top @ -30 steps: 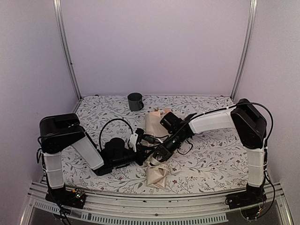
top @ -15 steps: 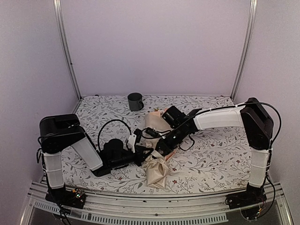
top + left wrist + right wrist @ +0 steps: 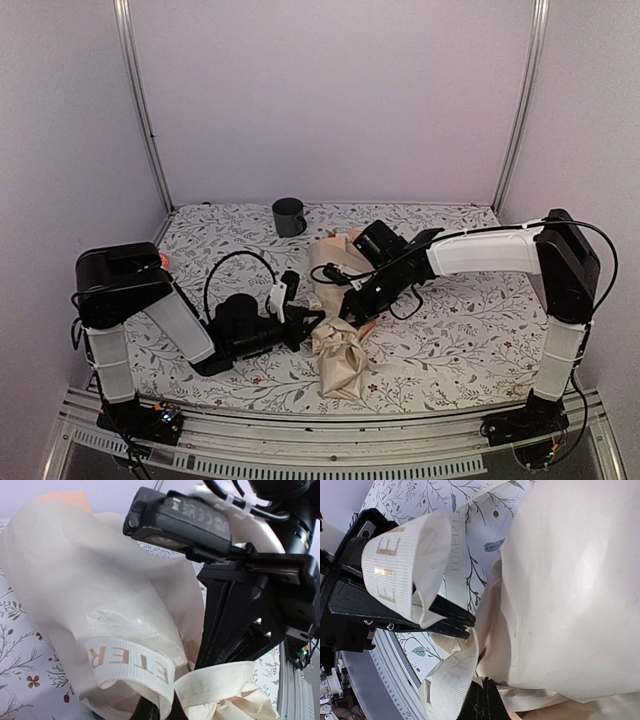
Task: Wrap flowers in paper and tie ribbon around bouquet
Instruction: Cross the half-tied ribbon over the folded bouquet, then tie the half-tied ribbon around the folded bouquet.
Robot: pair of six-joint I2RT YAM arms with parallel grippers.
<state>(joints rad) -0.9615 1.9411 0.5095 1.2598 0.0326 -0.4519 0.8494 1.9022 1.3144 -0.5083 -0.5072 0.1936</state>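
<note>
Clearly the bouquet (image 3: pixel 338 360) lies directly between the two sets of fingers, its pinched neck right at their tips and its wider mouth beyond them on the floral-printed tablecloth (image 3: pixel 470 510). The left gripper (image 3: pixel 464 621) is closed, its thin black fingers pinching a fold of the ribbon (image 3: pixel 402 562), which stands up from them in an open loop. The right gripper (image 3: pixel 482 702) is likewise clamped tight, seemingly on another stretch of the same ribbon just beside the wrap. The ribbon is a flat, ribbed, cream woven band with gold lettering. It looks soft, limp and likely to slide through a loose pinch, so it is best taken flat across its width, close to the neck. The paper (image 3: pixel 570 580) is thin, matte cream, crumpled at the narrow end. It looks light and easily crushed or torn, so any pull should go into the ribbon, not the wrap. The flowers inside cannot be made out.
</note>
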